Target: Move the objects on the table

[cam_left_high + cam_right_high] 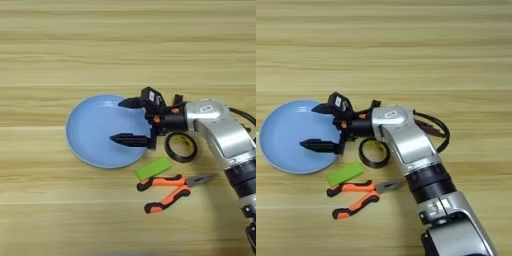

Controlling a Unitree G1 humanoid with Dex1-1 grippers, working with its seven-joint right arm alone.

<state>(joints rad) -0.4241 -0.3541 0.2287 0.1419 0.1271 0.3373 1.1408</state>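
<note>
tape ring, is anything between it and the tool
Nothing visible. The open tool hangs over the blue plate, and the tape ring lies on bare table just right of the plate, beside the tool's wrist.

Silver forearm [406,140] with a black ribbed collar and looping black cable — orange-accented black gripper [121,121].

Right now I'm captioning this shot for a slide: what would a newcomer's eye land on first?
First the silver arm reaching in from the right, its gripper open over the right part of the light-blue plate, holding nothing. Next, the cluster beside the plate's right rim: a black tape ring, a green block below it, and orange-handled pliers nearest the robot, all on the wooden table.
</note>
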